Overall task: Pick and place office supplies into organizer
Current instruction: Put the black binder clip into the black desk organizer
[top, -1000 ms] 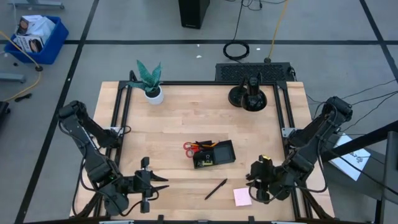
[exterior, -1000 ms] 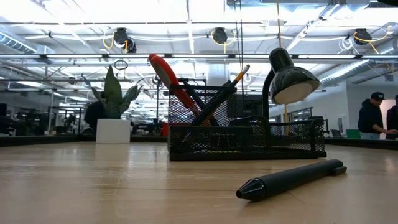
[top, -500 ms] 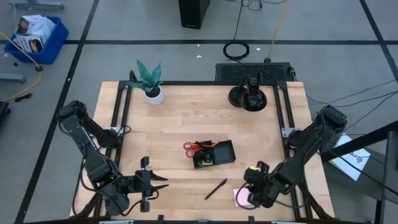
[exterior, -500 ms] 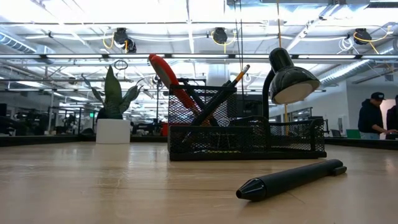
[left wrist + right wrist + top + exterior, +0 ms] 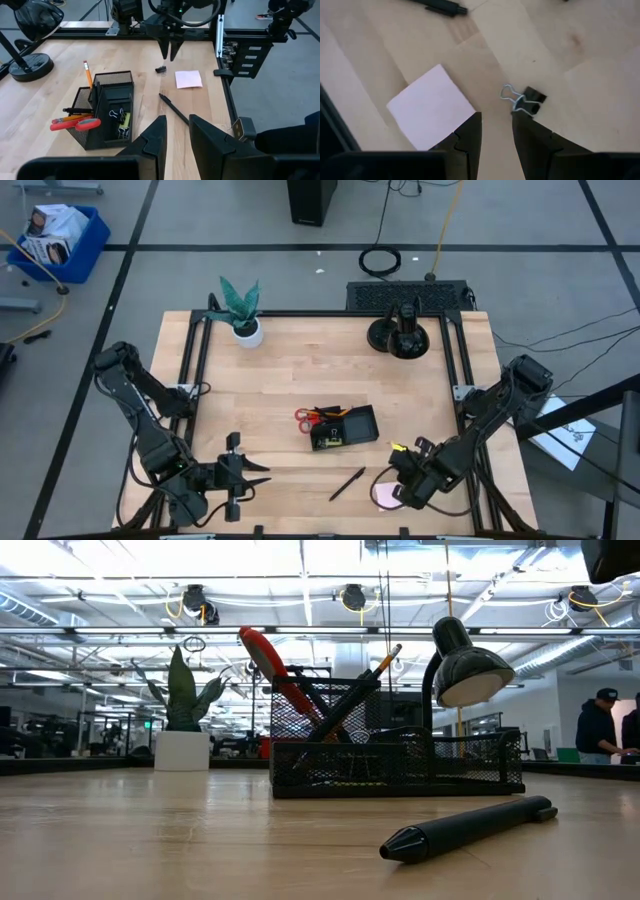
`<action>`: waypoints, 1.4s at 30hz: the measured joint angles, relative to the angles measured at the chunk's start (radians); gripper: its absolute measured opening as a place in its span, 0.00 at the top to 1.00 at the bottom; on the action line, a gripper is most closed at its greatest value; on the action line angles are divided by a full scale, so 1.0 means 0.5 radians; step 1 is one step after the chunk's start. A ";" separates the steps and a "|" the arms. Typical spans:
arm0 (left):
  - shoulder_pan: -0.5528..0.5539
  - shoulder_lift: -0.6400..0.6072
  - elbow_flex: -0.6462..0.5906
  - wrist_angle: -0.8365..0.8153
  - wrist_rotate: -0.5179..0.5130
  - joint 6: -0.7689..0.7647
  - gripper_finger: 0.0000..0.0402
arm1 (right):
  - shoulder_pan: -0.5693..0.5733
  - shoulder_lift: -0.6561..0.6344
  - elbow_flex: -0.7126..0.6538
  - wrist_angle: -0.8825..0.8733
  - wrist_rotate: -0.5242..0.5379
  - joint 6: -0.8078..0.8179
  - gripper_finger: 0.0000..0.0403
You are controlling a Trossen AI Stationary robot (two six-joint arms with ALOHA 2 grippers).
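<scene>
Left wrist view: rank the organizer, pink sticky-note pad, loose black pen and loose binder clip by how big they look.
1. organizer
2. loose black pen, long but thin
3. pink sticky-note pad
4. loose binder clip

Pad and clip lie farther off, so they look smaller.

A green plant in a white pot [image 5: 240, 315] stood near the far left corner of the wooden table [image 5: 300, 370], and a black desk lamp [image 5: 400, 332] on a round base sat near the far right corner. In the low view the lamp's shade hung beside the mesh, with a person in dark clothes [image 5: 598, 727] far off in the room. On the floor lay a blue bin [image 5: 58, 240], a coiled black cable [image 5: 381, 261] and a black box [image 5: 311, 200]
</scene>
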 joint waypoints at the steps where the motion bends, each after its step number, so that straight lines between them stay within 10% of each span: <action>1: 0.000 0.000 0.000 0.000 0.000 0.001 0.78 | -0.002 0.000 0.000 0.002 -0.001 0.002 0.75; 42: 0.000 0.000 0.000 0.003 0.002 0.007 0.78 | -0.076 0.000 -0.224 0.241 -0.094 0.270 0.75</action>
